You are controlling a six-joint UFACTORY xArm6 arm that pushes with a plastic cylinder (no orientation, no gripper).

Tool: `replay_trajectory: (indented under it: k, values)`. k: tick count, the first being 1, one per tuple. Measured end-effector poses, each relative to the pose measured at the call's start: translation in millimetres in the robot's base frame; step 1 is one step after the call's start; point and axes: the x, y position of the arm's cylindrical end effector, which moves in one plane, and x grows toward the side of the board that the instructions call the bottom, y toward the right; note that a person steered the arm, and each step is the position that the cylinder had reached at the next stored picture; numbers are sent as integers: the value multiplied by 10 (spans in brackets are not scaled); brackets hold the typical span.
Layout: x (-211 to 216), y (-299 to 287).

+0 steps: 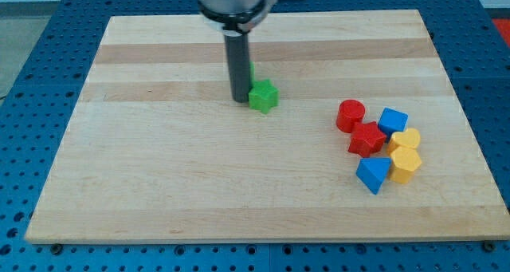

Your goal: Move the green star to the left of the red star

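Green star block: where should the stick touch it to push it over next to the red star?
No gripping here, only pushing. My tip sits right at the view's-left side of the green star-shaped block, which is the right face, since the red star-shaped block lies toward the view's right and lower. Press a flat notch, probably slightly from above, and stop short.

Pale wooden worktop (159,184). Green star (263,96) near centre, toward 12 o'clock. At 3 o'clock, touching cluster: red cylinder (350,115), red star (366,139), blue cube (393,121), two yellow blocks (405,152), blue triangular block (373,174).
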Motion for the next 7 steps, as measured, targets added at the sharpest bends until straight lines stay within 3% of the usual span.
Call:
replay_trajectory:
  k: [3,5,7]
  values:
    - [10,358]
    - [451,947]
    - [-213,886]
